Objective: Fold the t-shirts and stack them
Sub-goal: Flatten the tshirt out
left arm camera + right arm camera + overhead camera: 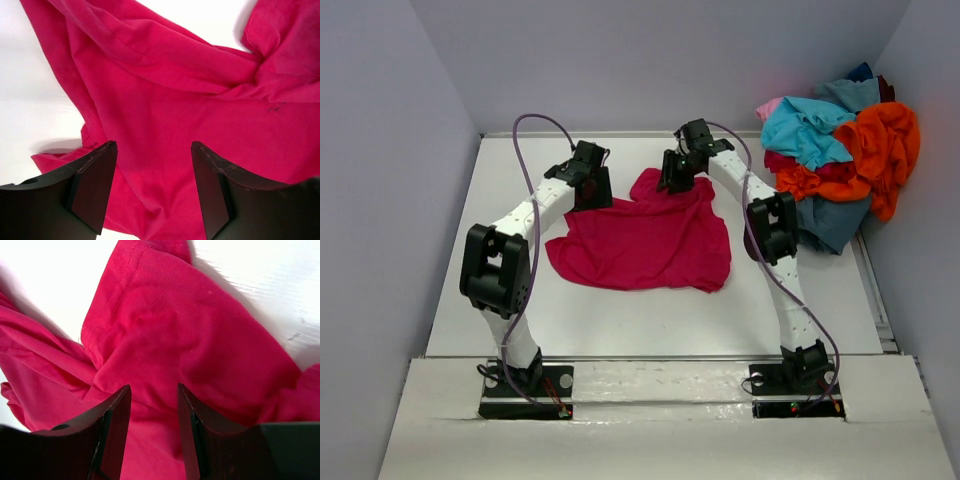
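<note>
A crimson-magenta t-shirt (645,238) lies spread and rumpled on the white table, its far part bunched up. My left gripper (590,188) hovers over its far left corner; in the left wrist view the shirt (190,115) covers most of the frame and the gripper (154,150) is open with cloth below the gap. My right gripper (677,180) is over the far middle of the shirt; in the right wrist view it (154,392) is open above a folded sleeve or hem (165,335). A heap of other t-shirts (840,150), orange, turquoise, pink and dark blue, sits at the far right.
White table (620,320) with a raised far wall and grey side walls. A metal strip (873,290) runs along the right edge. The heap leans against the right wall.
</note>
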### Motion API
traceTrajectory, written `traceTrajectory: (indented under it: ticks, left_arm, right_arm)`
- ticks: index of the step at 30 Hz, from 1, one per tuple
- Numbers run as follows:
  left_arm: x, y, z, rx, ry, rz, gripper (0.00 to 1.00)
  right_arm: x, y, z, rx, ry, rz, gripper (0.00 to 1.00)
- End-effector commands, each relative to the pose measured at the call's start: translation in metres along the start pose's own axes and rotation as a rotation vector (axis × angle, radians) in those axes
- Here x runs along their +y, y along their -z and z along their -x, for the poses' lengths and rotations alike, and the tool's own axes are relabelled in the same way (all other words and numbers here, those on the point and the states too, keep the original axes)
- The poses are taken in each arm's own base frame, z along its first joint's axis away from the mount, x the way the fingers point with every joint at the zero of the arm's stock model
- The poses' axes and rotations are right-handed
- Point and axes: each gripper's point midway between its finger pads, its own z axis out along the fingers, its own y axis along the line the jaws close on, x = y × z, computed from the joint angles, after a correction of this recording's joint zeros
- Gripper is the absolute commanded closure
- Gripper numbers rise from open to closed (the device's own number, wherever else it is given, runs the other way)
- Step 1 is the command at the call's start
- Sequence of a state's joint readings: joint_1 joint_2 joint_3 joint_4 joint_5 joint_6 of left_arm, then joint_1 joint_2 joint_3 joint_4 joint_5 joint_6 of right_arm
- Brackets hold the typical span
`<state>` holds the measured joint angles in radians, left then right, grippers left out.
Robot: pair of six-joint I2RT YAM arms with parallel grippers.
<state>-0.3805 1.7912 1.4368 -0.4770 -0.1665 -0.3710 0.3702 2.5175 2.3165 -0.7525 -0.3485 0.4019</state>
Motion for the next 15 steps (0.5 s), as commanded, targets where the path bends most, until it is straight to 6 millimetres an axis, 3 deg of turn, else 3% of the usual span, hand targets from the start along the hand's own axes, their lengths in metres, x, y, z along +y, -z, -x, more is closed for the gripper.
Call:
traceTrajectory:
  ticks: [1, 9, 15]
  left_arm:
    - [-0.012, 0.009, 0.000, 0.006, 0.017, -0.060, 0.29]
    - [-0.030, -0.008, -0.009, 0.072, 0.017, -0.130, 0.28]
    - [-0.042, -0.025, -0.035, 0.158, 0.037, -0.212, 0.29]
  right_arm:
    - [0.027, -0.005, 0.016, -0.046, 0.033, 0.109, 0.53]
    - [0.019, -0.016, 0.011, -0.030, 0.025, 0.093, 0.53]
    - [0.009, -0.016, 0.006, -0.019, 0.040, 0.052, 0.52]
